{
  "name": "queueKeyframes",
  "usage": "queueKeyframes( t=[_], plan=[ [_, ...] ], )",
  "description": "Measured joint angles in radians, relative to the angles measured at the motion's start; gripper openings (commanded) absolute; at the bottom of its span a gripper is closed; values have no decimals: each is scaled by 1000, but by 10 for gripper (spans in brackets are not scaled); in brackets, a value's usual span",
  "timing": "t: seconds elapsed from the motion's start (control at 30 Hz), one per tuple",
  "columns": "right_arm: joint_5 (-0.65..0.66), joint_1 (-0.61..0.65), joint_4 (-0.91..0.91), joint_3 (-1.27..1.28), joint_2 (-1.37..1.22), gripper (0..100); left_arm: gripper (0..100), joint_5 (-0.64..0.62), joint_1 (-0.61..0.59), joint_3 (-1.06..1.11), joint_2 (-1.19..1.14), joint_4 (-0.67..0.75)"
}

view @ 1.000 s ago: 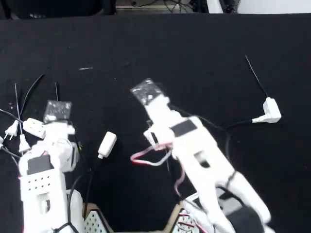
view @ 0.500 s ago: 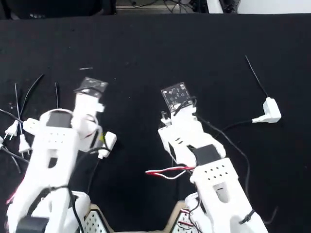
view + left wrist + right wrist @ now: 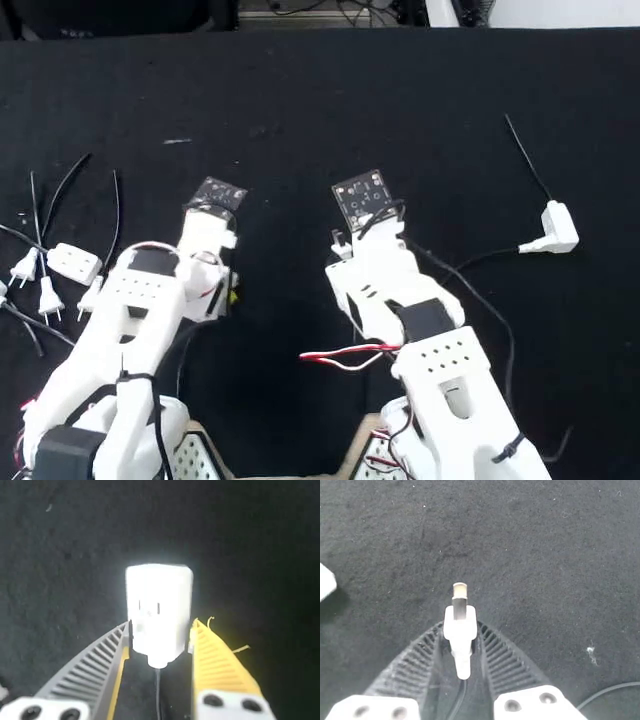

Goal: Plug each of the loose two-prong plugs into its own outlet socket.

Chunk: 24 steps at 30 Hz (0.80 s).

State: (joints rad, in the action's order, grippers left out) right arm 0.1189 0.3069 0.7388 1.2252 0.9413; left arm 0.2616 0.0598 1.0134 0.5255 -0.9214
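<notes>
While the left tool [image 3: 160,629] was clamped on the white outlet socket [image 3: 158,597] near the middle of the black worktop [image 3: 400,100], the right tool [image 3: 460,628] nearby was closed tight on a two-prong plug [image 3: 459,612], prongs pointing away.

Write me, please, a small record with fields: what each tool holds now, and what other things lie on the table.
left tool: shut on a white outlet socket, fingers at its two sides, two slots visible
right tool: shut on a white two-prong plug, prongs pointing out past the fingertips
table, left edge: second socket and loose plugs, with thin black cords
table, right side: white outlet socket with a plug already in it, a black cord from each
surface: black table
</notes>
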Motion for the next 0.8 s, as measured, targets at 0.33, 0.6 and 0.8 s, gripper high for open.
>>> queueKeyframes(
  t=[0.33, 0.6, 0.8],
  plan=[
    [0, 0, 0, 14, 0, 10, 200, 57, -130, 5, 0, 98],
    [0, 0, 0, 14, 0, 10, 196, 64, -97, 5, 0, 110],
    [0, 0, 0, 14, 0, 10, 198, 64, -103, 5, 0, 153]
  ],
)
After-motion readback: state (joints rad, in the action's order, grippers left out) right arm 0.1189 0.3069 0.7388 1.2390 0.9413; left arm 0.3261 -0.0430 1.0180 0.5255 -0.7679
